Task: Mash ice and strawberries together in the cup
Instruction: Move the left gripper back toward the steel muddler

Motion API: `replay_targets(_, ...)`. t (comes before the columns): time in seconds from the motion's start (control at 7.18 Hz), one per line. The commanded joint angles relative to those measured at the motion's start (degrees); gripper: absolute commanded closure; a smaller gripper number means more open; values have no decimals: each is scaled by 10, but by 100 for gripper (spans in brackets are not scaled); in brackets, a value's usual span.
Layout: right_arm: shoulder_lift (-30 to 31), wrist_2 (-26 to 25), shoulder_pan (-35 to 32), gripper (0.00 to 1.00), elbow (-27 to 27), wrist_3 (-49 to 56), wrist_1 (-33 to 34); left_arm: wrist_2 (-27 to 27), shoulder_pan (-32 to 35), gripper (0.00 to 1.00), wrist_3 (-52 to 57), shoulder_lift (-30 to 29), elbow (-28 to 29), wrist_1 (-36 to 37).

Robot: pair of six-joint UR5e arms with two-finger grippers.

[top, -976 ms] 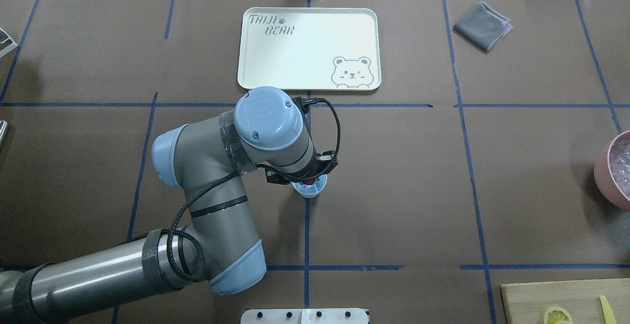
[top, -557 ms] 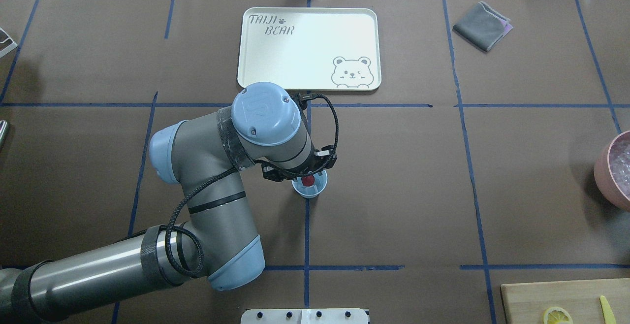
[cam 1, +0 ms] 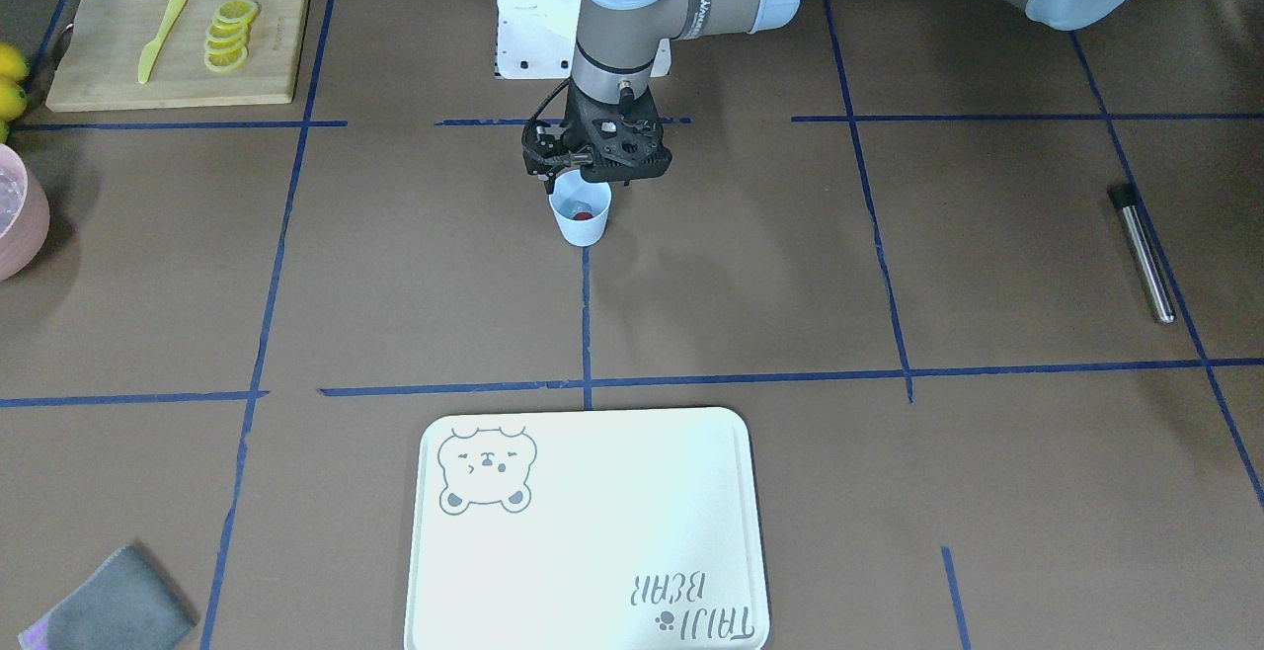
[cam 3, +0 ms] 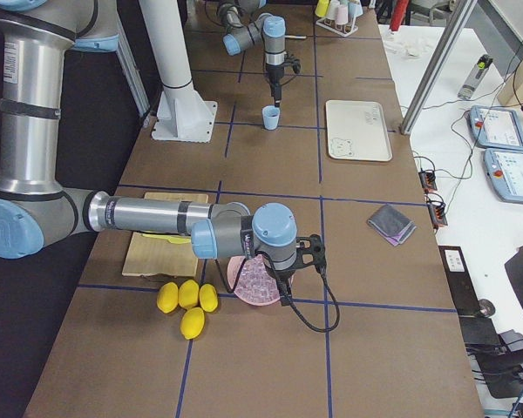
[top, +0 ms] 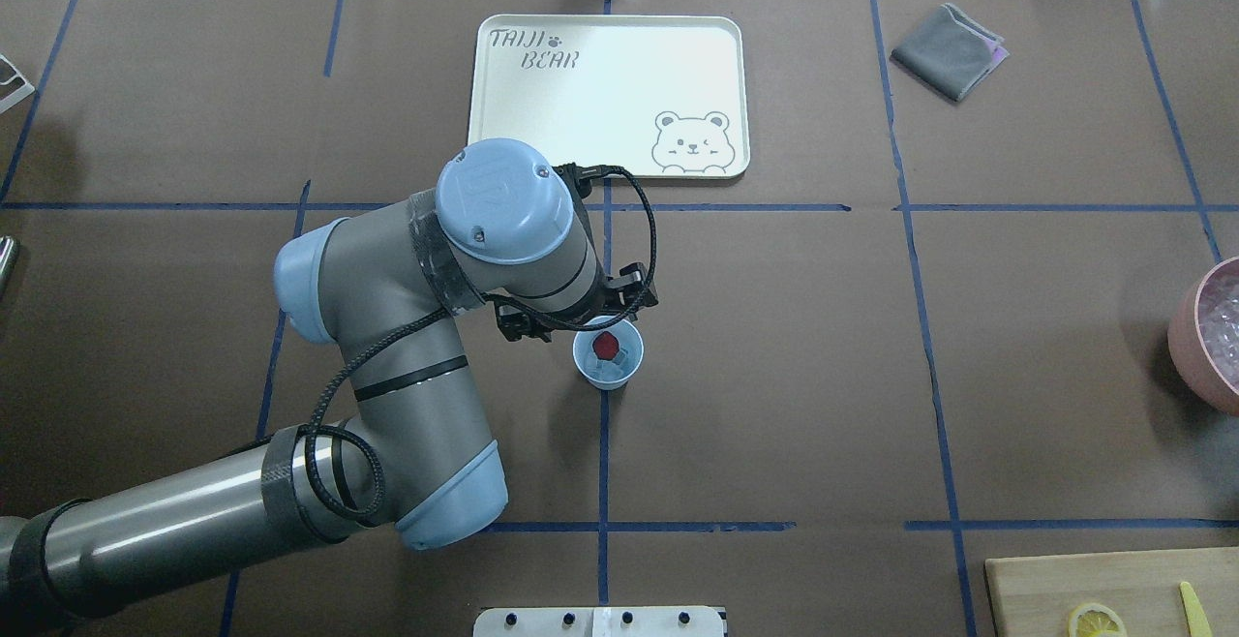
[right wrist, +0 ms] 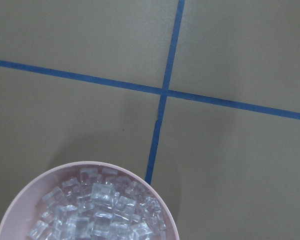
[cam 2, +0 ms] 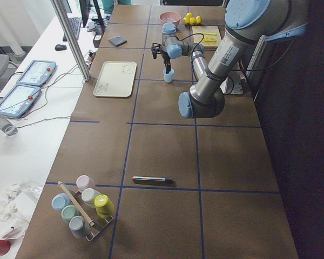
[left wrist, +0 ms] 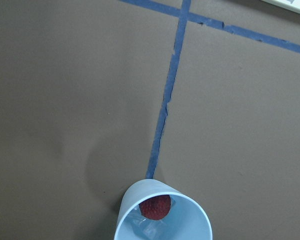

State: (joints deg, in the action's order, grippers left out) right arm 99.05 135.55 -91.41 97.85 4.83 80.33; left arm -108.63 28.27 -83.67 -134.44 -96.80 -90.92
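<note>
In the overhead view the left arm (top: 407,395) comes in from the lower left corner and bends toward the middle of the brown table (top: 794,376); its wrist sits just up and left of the cup (top: 607,379) and hides the left gripper (cam 1: 591,169) from above; in the front view the black gripper body shows at the cup's far rim, and in the right side view its tip ends a little above the cup's mouth; whether its fingers are apart or together I cannot tell, and the left wrist view shows none of them.

The cup stands upright at the centre of the overhead frame, on a blue tape line (top: 602,463). Inside it one red strawberry (top: 606,345) lies toward the upper side of the floor, with a clear piece of ice (left wrist: 146,227) just beside it; in the left wrist view both sit at the bottom edge of the frame.

Above the cup, at upper centre, lies a pale tray (top: 600,105) printed with a bear; further right, in the upper right, lies a folded grey cloth (top: 949,51).

At the right edge, cut by the frame, stands a pink bowl (top: 1183,332) heaped with ice cubes (right wrist: 100,212); in the right side view the right gripper (cam 3: 281,280) hangs over this bowl, and I cannot tell how its jaws stand.

In the lower right corner a wooden board (top: 1094,579) carries a lemon slice (top: 1096,621) and a yellow knife (top: 1193,608), apart from each other.
</note>
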Motion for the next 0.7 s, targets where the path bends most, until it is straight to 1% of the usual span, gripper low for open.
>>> replay_targets(0.0,0,0,0,1,0,0,0,-51,54,0,71,63,-52,5)
replay_targets(0.14,-2,1,0,1,-2,0,0,-81,96,0,123,113,-85,6)
replay_targets(0.28,-2,2,0,1,-5,1,0,-105,135,0,195,157,-104,6)
replay_targets(0.42,0,2,0,1,-6,1,0,-120,163,0,271,209,-122,8)
replay_targets(0.56,0,13,0,1,-6,0,0,-121,181,0,337,270,-153,20)
